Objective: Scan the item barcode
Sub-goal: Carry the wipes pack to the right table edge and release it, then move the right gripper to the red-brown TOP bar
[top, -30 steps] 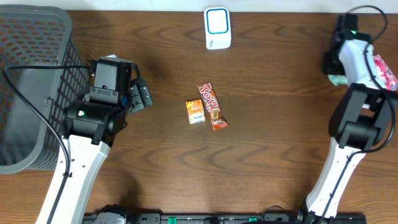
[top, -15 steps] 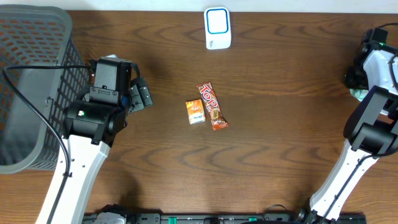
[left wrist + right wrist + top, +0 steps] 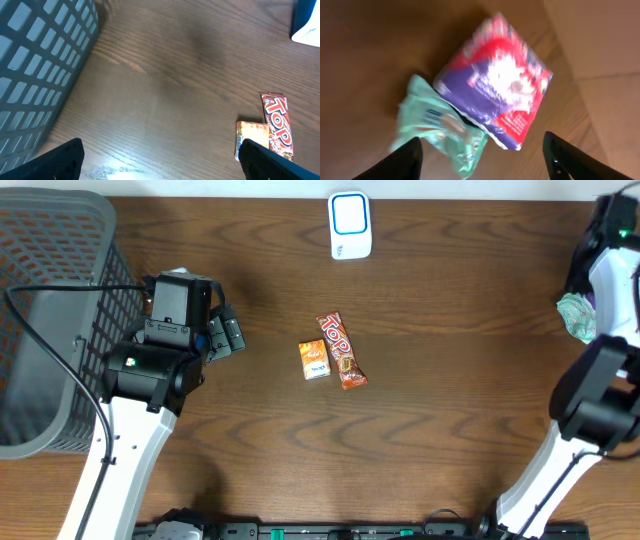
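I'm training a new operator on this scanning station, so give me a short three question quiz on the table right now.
1. True or false: the left gripper holds the Top bar.
2. What lies right beside the Top bar? A) small orange packet B) white scanner C) grey basket
3. Which two packets show below the right gripper in its wrist view?
Key: 1 false, the left gripper is open and empty. 2 A. 3 the green packet and the purple and red packet.

Overhead looks straight down on the counter (image 3: 450,400); left wrist looks low and oblique, sharing the Top bar (image 3: 276,120) (right wrist: close, blurred, above a purple packet (image 3: 495,95)).
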Controlling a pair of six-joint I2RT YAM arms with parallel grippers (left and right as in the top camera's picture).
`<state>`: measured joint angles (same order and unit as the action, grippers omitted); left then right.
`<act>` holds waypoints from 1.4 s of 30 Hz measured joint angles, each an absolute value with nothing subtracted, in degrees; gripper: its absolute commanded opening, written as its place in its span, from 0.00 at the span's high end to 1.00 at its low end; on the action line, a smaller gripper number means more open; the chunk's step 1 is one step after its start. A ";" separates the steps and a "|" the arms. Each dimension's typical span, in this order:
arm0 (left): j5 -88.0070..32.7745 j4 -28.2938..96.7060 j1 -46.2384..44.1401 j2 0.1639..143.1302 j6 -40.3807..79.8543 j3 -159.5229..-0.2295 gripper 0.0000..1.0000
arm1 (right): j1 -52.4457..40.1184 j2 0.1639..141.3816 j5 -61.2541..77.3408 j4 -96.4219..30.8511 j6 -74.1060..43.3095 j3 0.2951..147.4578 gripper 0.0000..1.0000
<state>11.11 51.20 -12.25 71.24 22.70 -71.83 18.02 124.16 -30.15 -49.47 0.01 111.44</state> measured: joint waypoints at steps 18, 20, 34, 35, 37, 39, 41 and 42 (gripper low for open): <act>11.14 51.20 -12.25 71.24 22.72 -71.83 0.02 | 3.22 118.24 24.49 -56.55 -1.04 112.33 0.01; 11.11 51.20 -12.25 71.24 22.72 -71.83 0.02 | 0.67 118.24 26.30 -57.76 -1.04 111.98 0.01; 11.14 51.20 -12.25 71.24 22.72 -71.83 0.02 | -17.32 118.24 26.00 -45.45 -6.61 94.94 0.01; 11.11 51.20 -12.25 71.24 22.72 -71.83 0.02 | -17.78 118.24 25.82 -43.77 -7.75 93.43 0.01; 11.11 51.18 -12.25 71.24 22.70 -71.83 0.02 | -18.68 118.24 25.39 -40.27 -9.47 90.48 0.01; 11.11 51.20 -12.25 71.24 22.72 -71.83 0.02 | -19.64 118.26 24.95 -36.45 -10.68 87.46 0.01; 11.11 51.22 -12.25 71.24 22.72 -71.83 0.02 | -21.28 118.28 23.70 -33.63 -11.53 84.49 0.01; 11.14 51.20 -12.25 71.24 22.72 -71.83 0.02 | -21.89 118.28 23.18 -33.10 -11.73 83.74 0.01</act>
<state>11.14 51.20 -12.25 71.24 22.72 -71.83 -21.89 118.28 23.18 -33.10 -11.73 83.74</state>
